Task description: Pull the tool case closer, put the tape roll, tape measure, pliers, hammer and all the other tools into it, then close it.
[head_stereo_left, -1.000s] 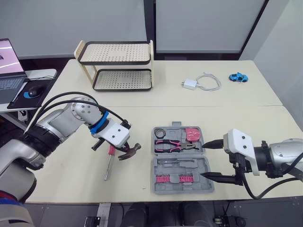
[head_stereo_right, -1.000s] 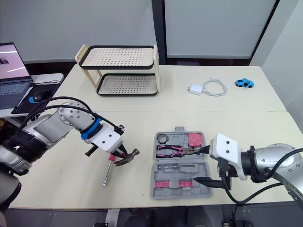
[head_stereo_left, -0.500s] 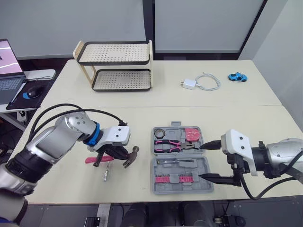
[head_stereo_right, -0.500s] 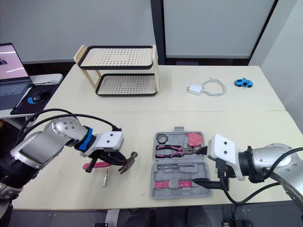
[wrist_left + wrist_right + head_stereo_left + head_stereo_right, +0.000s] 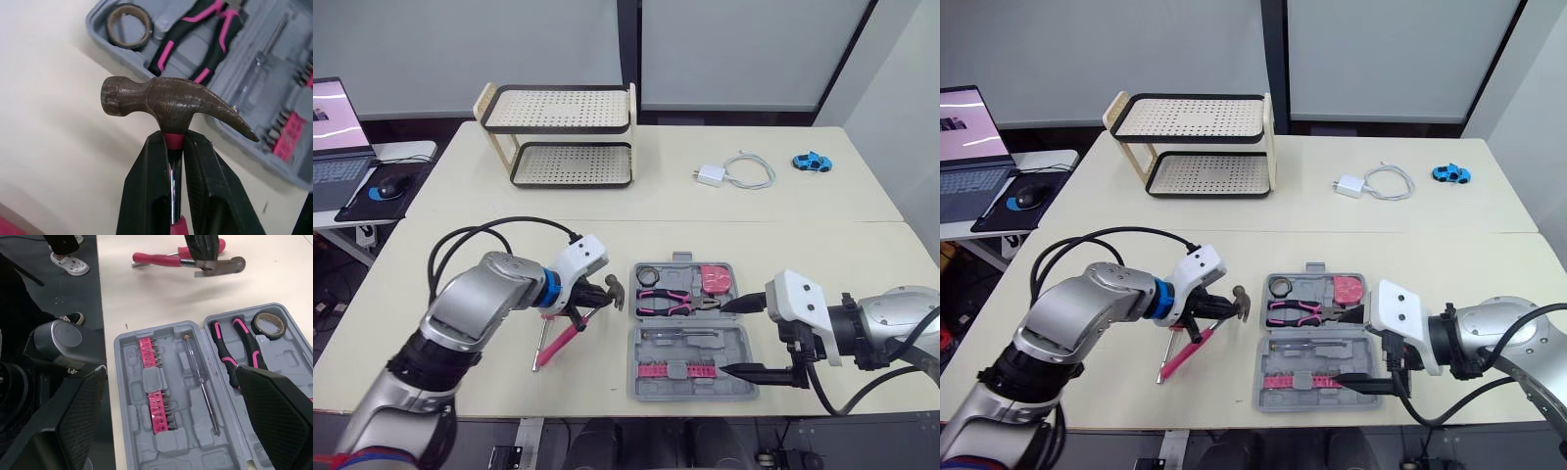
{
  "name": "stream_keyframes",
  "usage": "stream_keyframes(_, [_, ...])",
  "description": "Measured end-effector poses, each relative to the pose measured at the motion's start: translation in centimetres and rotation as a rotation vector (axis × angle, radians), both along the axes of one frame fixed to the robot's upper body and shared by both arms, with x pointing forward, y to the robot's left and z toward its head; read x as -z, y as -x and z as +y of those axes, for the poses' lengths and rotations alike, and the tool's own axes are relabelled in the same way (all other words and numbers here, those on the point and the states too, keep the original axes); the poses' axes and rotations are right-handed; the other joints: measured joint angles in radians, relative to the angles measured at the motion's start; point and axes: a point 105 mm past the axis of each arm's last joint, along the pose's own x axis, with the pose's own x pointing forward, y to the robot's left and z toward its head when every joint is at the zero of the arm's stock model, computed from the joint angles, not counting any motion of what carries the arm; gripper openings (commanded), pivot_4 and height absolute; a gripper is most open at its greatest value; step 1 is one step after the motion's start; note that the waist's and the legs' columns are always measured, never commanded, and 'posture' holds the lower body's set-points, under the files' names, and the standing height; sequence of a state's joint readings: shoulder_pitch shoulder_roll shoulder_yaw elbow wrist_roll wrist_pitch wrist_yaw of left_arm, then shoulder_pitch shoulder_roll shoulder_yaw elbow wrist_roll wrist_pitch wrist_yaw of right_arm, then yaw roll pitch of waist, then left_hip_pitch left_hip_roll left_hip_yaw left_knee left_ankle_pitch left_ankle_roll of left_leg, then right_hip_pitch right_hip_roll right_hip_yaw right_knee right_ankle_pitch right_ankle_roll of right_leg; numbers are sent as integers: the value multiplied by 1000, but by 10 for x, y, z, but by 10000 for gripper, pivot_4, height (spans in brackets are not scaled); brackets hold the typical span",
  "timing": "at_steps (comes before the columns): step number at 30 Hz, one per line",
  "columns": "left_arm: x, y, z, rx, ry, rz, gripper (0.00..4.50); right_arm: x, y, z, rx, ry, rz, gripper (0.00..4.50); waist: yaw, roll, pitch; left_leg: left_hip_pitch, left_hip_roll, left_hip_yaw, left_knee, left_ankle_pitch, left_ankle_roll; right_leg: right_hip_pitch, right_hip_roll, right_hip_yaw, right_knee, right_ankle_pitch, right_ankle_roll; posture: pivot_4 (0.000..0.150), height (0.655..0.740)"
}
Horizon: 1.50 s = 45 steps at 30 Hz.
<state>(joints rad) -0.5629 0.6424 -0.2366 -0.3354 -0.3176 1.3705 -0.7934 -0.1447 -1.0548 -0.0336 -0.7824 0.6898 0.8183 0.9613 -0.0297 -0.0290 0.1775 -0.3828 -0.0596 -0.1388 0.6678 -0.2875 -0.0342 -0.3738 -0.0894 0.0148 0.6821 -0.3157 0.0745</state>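
The grey tool case lies open on the table. Its far half holds the tape roll, pink-handled pliers and pink tape measure. Its near half holds pink bits and a screwdriver. My left gripper is shut on the hammer just below its head. It holds the hammer above the table, just left of the case, with the pink handle slanting down to the left. My right gripper stands wide open at the case's right edge, holding nothing.
A thin metal-shafted tool lies on the table under the hammer's handle. At the back stand a two-tier rack, a white charger with cable and a blue toy car. A laptop and mouse sit far left.
My left gripper has carried the hammer to the right, up to the case's left side, and the handle has swung round. The right gripper has hardly moved.
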Motion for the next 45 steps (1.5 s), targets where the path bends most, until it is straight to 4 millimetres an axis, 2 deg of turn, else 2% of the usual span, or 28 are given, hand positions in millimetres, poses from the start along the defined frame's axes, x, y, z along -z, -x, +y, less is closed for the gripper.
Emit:
stream_keyframes(5, [2,-8,-2,-181,8,33,991,0,1,-1,-5,7,3,45000,0,0,0,0,0,0,0,2,-4,0,0,0,0,0,0,1500,7400])
stream_keyframes(11, [7,-25,15,-398,-32,9,991,-3,-2,4,-6,-19,-20,45000,1,0,0,0,0,0,0,2,-4,0,-1,0,0,0,0,1500,7400])
stream_keyframes(21, [19,-32,5,-510,-18,19,991,1,-6,8,12,-27,-49,45000,13,-1,0,0,-1,1,0,2,-4,0,-2,1,-1,0,0,1500,7400])
stream_keyframes(33, [36,-40,3,-599,-14,47,991,2,-6,8,11,-27,-48,45000,15,-1,0,0,-1,2,0,2,-4,0,-2,1,-1,0,0,1500,7400])
stream_keyframes(35, [36,-41,4,-605,-7,45,8115,2,-6,8,11,-27,-48,45000,15,-1,0,0,-1,1,0,2,-5,0,-2,1,-1,0,0,1500,7400])
stream_keyframes(37, [37,-41,5,-609,4,46,11964,2,-6,8,11,-27,-47,45000,15,-1,0,0,-1,2,0,2,-5,0,-2,1,-1,0,0,1500,7400])
stream_keyframes(39, [37,-41,5,-612,20,47,17788,2,-6,8,11,-27,-44,45000,16,-1,0,0,-1,2,0,2,-5,0,-2,1,-1,0,0,1500,7400])
stream_keyframes(45, [26,-36,7,-591,54,36,36734,3,-5,6,16,-20,-39,45000,18,-1,0,0,-1,2,0,2,-5,0,-2,1,-1,0,0,1500,7400])
